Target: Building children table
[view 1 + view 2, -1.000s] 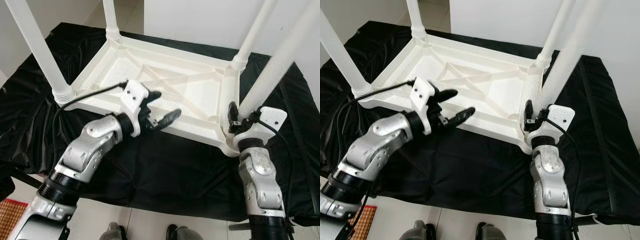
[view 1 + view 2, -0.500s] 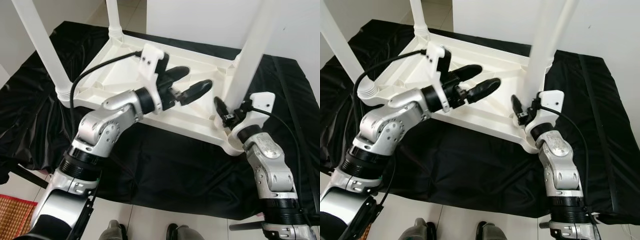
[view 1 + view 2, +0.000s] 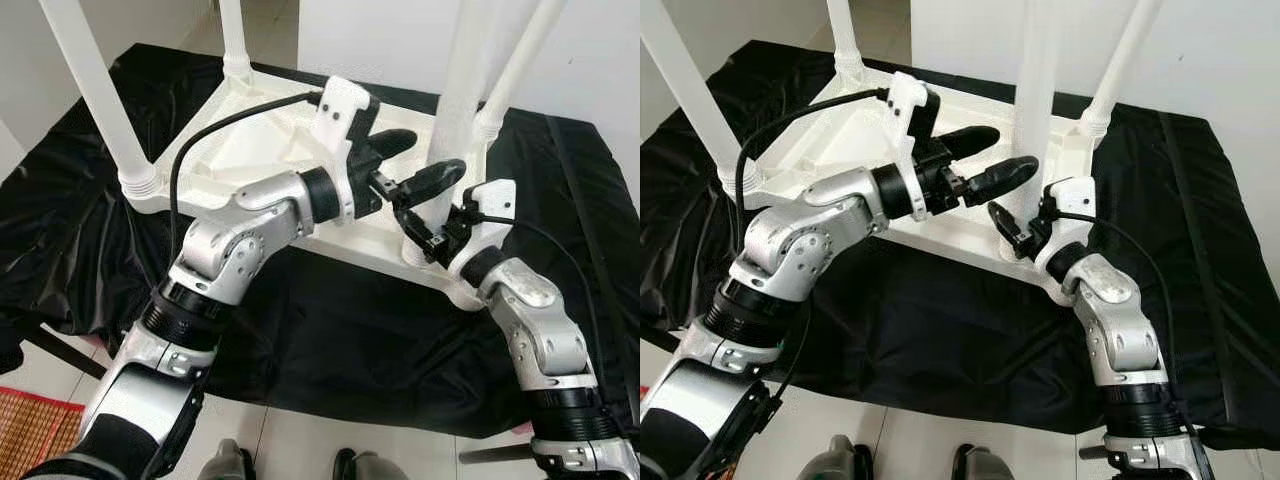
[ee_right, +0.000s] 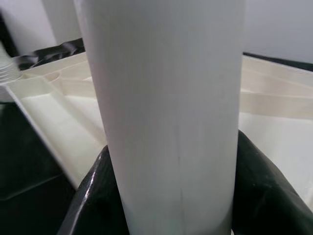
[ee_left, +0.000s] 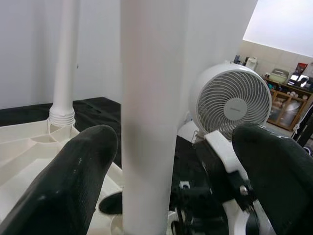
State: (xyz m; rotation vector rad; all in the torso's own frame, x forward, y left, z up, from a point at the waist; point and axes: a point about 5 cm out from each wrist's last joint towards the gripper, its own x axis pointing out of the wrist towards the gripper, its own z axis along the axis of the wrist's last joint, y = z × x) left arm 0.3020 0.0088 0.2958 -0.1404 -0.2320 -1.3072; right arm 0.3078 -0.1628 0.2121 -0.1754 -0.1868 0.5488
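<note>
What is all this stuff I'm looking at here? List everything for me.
Table top: one, white, upside down on the black sheet.
Table legs: four, white, standing up from the corners; the near right leg is being fitted.
Sheet: one, black, spread under the table.
Fan: one, white, behind the table in the left wrist view.
Mat: one, red-brown, on the floor at near left.
Left hand: black fingers open on either side of the near right leg.
Right hand: black fingers shut around that leg's base.
</note>
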